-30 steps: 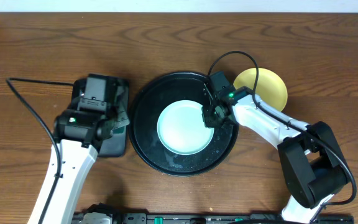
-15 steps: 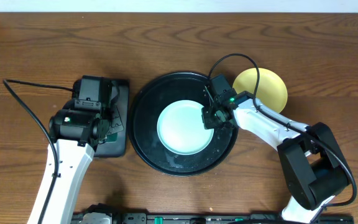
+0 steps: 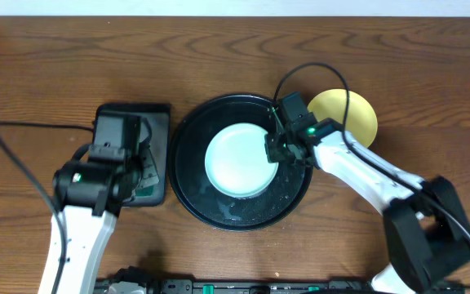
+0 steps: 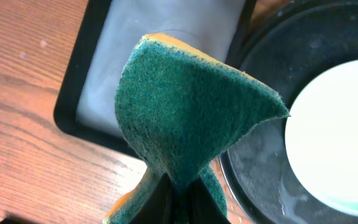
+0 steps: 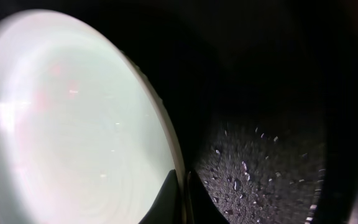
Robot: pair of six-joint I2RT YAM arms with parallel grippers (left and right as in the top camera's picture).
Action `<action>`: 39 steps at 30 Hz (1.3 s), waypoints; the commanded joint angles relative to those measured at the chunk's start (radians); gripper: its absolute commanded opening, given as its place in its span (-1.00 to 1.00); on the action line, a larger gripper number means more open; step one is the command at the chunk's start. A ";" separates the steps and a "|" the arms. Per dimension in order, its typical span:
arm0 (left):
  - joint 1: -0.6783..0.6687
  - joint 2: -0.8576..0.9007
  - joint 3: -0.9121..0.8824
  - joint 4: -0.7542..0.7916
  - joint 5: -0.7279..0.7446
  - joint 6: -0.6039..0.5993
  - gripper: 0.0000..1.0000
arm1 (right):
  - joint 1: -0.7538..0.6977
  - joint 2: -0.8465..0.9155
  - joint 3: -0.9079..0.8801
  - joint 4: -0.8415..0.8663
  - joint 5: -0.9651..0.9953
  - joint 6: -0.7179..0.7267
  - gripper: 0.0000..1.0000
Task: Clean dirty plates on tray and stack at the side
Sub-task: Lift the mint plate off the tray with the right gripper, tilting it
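Observation:
A pale aqua plate (image 3: 237,161) lies in the large round black tray (image 3: 219,214). My right gripper (image 3: 272,152) is shut on the plate's right rim; the wrist view shows the fingers (image 5: 180,198) pinching the rim of the plate (image 5: 73,118) over the wet tray floor (image 5: 260,168). A pale yellow plate (image 3: 352,114) sits on the table right of the tray, partly behind the right arm. My left gripper (image 4: 178,198) is shut on a green and orange sponge (image 4: 188,109), left of the tray (image 4: 260,162). I see only one aqua plate.
A small black rectangular tray (image 3: 155,175) lies left of the round tray, partly under my left arm; it also shows in the left wrist view (image 4: 160,56). Cables run from both arms across the wooden table (image 3: 55,65).
My left arm has drawn back toward the front left with the sponge. The right gripper and the aqua plate have shifted slightly up and left in the tray.

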State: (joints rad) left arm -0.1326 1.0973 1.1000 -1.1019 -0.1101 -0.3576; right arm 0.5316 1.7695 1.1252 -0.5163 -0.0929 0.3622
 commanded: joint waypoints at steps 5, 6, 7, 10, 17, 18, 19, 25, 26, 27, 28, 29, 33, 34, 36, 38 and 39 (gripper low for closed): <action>0.002 -0.178 0.015 -0.064 0.013 0.021 -0.85 | -0.004 -0.124 0.037 0.047 0.026 0.014 -0.97; 0.002 -0.195 0.015 -0.070 0.013 0.021 -0.85 | -0.001 -0.124 0.037 0.055 0.034 0.021 -0.97; 0.002 -0.223 0.015 -0.080 0.013 0.021 -0.85 | 0.008 -0.122 0.037 0.069 0.053 0.036 -0.97; 0.002 -0.269 0.015 -0.087 0.013 0.021 -0.85 | 0.058 -0.114 0.037 0.143 0.125 0.068 -0.97; 0.002 -0.274 0.014 -0.086 0.013 0.021 -0.85 | 0.186 -0.088 0.037 0.335 0.291 0.072 -0.97; 0.002 -0.274 0.014 -0.085 0.013 0.021 -0.85 | 0.204 -0.082 0.037 0.366 0.311 0.072 -0.97; 0.002 -0.274 0.014 -0.085 0.013 0.021 -0.85 | 0.220 -0.074 0.037 0.394 0.327 0.071 -0.97; 0.002 -0.274 0.014 -0.083 0.013 0.021 -0.85 | 0.328 0.018 0.037 0.639 0.430 0.066 -0.98; 0.002 -0.274 0.014 -0.083 0.012 0.021 -0.85 | 0.338 0.035 0.037 0.671 0.439 0.066 -0.97; 0.002 -0.274 0.014 -0.083 0.012 0.021 -0.85 | 0.348 0.054 0.037 0.706 0.445 0.056 -0.97; 0.002 -0.274 0.014 -0.083 0.012 0.021 -0.85 | 0.359 0.077 0.037 0.752 0.448 0.038 -0.97; 0.002 -0.274 0.014 -0.083 0.012 0.021 -0.85 | 0.368 0.098 0.037 0.790 0.449 0.022 -0.97; 0.002 -0.274 0.014 -0.083 0.012 0.021 -0.85 | 0.399 0.192 0.037 0.968 0.449 -0.074 -0.97; 0.002 -0.274 0.014 -0.083 0.012 0.021 -0.85 | 0.406 0.215 0.037 1.022 0.449 -0.117 -0.97; 0.002 -0.274 0.014 -0.083 0.012 0.021 -0.85 | 0.417 0.248 0.037 1.112 0.456 -0.204 -0.97; 0.002 -0.274 0.014 -0.083 0.012 0.021 -0.85 | 0.426 0.264 0.037 1.184 0.470 -0.295 -0.97; 0.002 -0.274 0.014 -0.083 0.012 0.021 -0.85 | 0.430 0.266 0.037 1.207 0.474 -0.329 -0.97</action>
State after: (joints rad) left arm -0.1326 0.8246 1.1000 -1.1862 -0.1028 -0.3573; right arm 0.9413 2.0281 1.1500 0.6319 0.3397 0.2062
